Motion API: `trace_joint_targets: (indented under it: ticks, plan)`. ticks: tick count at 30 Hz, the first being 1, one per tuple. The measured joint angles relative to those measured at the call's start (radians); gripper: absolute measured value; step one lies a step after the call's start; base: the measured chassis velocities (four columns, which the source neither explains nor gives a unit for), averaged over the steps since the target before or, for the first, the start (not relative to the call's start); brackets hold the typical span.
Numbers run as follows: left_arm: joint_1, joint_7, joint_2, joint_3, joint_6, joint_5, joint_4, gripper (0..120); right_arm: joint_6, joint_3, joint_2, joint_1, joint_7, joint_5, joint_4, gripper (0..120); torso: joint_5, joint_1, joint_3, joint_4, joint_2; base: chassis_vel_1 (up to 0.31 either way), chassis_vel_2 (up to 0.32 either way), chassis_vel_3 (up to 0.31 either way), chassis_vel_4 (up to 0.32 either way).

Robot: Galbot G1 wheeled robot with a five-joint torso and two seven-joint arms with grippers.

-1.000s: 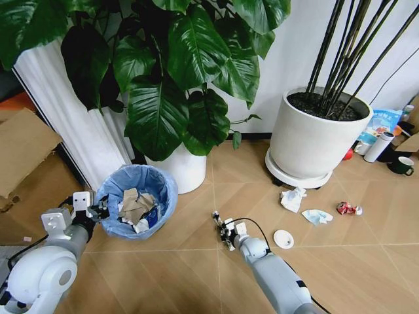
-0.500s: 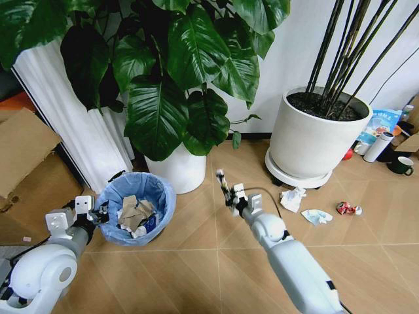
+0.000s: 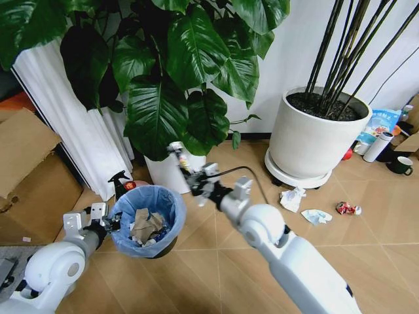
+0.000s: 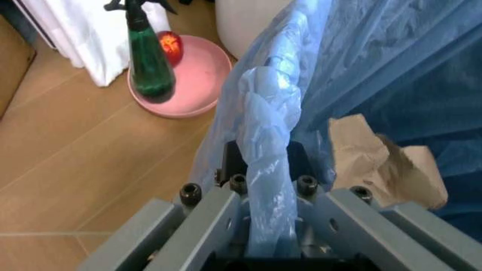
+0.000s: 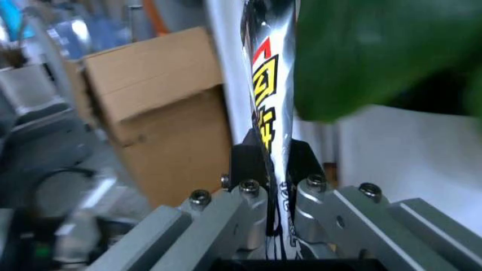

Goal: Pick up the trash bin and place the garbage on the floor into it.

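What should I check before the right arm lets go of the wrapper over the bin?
1. Left gripper clamped on the bag-lined rim of the trash bin: ok, fingers pinch the blue plastic.
2. Bin lifted off the floor: ok, it hangs from the left arm.
3. Right gripper holding the wrapper: ok, shut on the flat printed piece.
4. Wrapper over the bin opening: not ok, in the head view it is beyond the rim, toward the plant.
5. Room in the bin: ok, crumpled paper sits below the rim.
6. Litter left on the floor: not ok, tissue, scrap and red can remain.
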Motion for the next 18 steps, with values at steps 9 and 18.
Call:
trace_joint_targets:
  ticks: [9, 18]
  plan:
    - [0.0, -0.001, -0.012, -0.004, -0.001, -0.001, -0.005, 0, -0.027, -0.113, 0.019, 0.06, 0.019, -0.003, -0.041, 8, 0.0, 0.0, 0.0, -0.0001, 0.0, 0.0, 0.0, 0.0, 0.0]
    - [-0.002, -0.004, -0.02, -0.018, -0.01, -0.001, -0.01, 0, -0.031, -0.138, 0.027, 0.066, 0.041, -0.028, -0.074, 39, 0.0001, 0.0, 0.0, -0.0001, 0.0, 0.0, 0.0, 0.0, 0.0]
